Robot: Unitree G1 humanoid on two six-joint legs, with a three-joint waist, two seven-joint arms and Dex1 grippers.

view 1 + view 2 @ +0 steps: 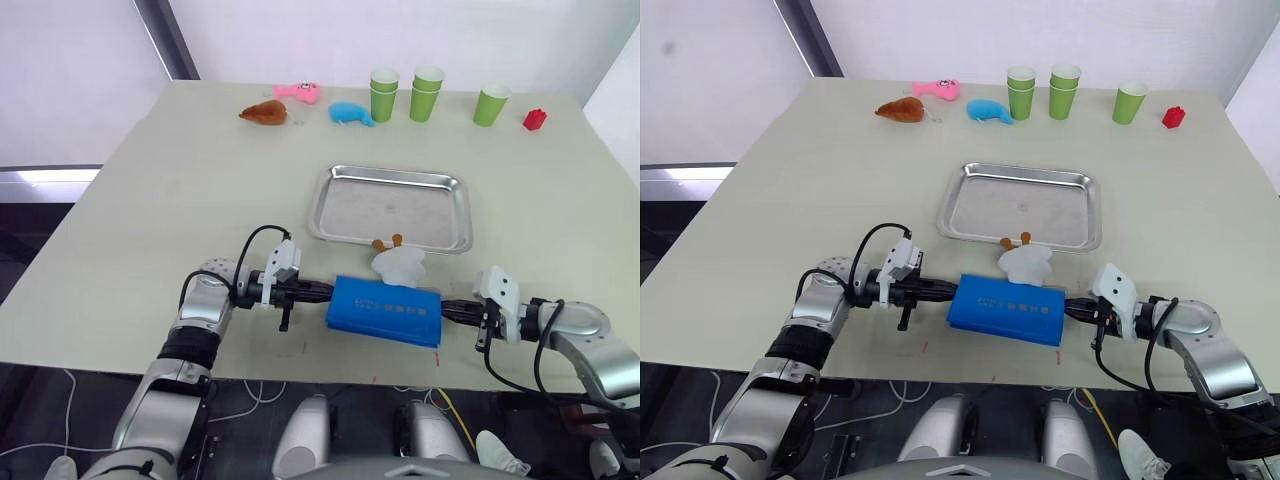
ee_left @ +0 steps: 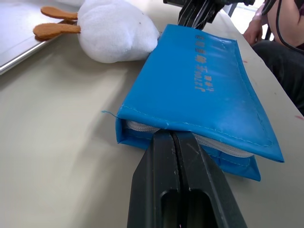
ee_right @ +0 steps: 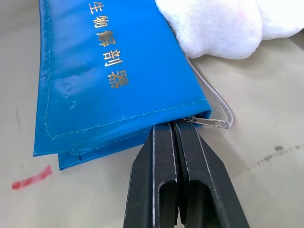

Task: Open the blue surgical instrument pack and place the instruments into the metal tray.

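Observation:
The blue surgical instrument pack (image 1: 385, 310) lies closed and flat near the table's front edge, gold lettering on top. My left gripper (image 1: 322, 293) is shut at the pack's left end, its tips (image 2: 172, 135) pinched on the zipper seam under the top flap. At the opposite end my right gripper (image 1: 447, 311) is shut on the pack's corner (image 3: 173, 124), right beside the metal zipper pull (image 3: 205, 122). The metal tray (image 1: 390, 205) stands bare just beyond the pack. The instruments are hidden inside the pack.
A white plush toy (image 1: 398, 265) with orange feet rests against the pack's far edge, touching the tray's near rim. Along the far side stand two green cup stacks (image 1: 427, 92), a single green cup, a red block (image 1: 535, 119), and blue (image 1: 350, 113), pink (image 1: 298, 92) and brown (image 1: 265, 113) toys.

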